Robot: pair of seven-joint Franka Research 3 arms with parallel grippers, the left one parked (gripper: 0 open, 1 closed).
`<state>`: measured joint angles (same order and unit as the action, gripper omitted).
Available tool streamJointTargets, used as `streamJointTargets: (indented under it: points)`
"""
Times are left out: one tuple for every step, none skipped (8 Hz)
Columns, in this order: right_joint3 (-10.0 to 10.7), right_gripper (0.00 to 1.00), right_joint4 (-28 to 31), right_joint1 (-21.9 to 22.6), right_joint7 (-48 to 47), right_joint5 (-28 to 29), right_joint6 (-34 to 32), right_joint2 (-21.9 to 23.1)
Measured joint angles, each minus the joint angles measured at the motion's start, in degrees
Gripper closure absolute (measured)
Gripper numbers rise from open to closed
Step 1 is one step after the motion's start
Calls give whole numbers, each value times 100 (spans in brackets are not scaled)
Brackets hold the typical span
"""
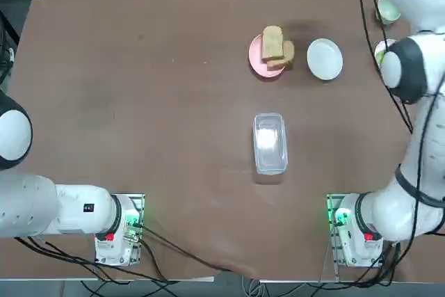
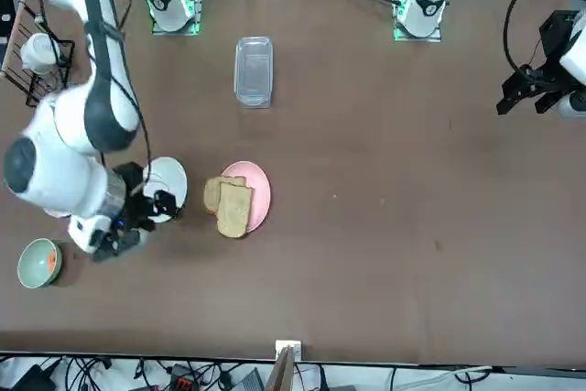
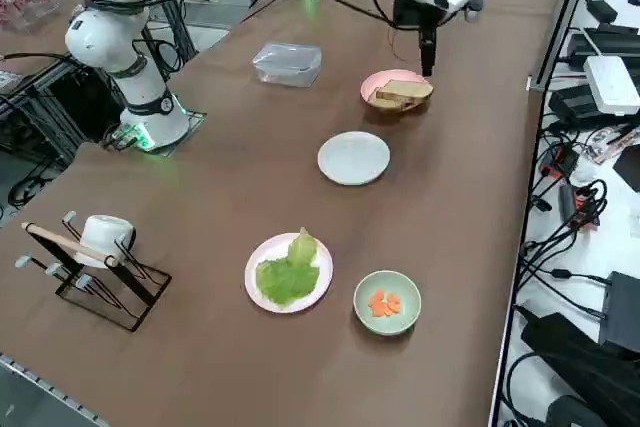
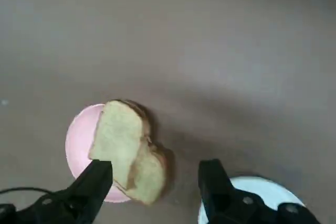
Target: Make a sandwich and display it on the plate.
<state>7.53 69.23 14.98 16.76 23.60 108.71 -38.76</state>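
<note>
Above the counter [image 1: 139,102], my gripper [image 4: 155,182] hangs wide and empty, ready for the bread [image 4: 126,150] stacked loosely on the pink plate [image 4: 79,145]; the white plate [image 1: 325,58] beside waits bare for display.

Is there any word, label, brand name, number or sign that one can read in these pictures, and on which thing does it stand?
None can be read.
The bread slices, pink plate, white plate and clear container bear no print.
The small dark mark on the parked arm's base is too small to read.
</note>
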Motion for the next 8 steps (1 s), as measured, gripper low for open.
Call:
streamJointTargets:
  points:
    - [0,0,-246,-28,397,341,3,-317]
    - [0,0,-473,-89,741,683,5,-611]
    - [-15,0,-642,-165,1000,950,0,-843]
    - [-76,0,-734,-223,1155,1068,3,-1007]
    - [-141,0,-770,-247,1269,1176,6,-1128]
    - [-203,0,-775,-264,1337,1397,8,-1233]
    - [-242,0,-777,-273,1377,1557,7,-1321]
    - [-280,0,-779,-262,1394,1589,6,-1385]
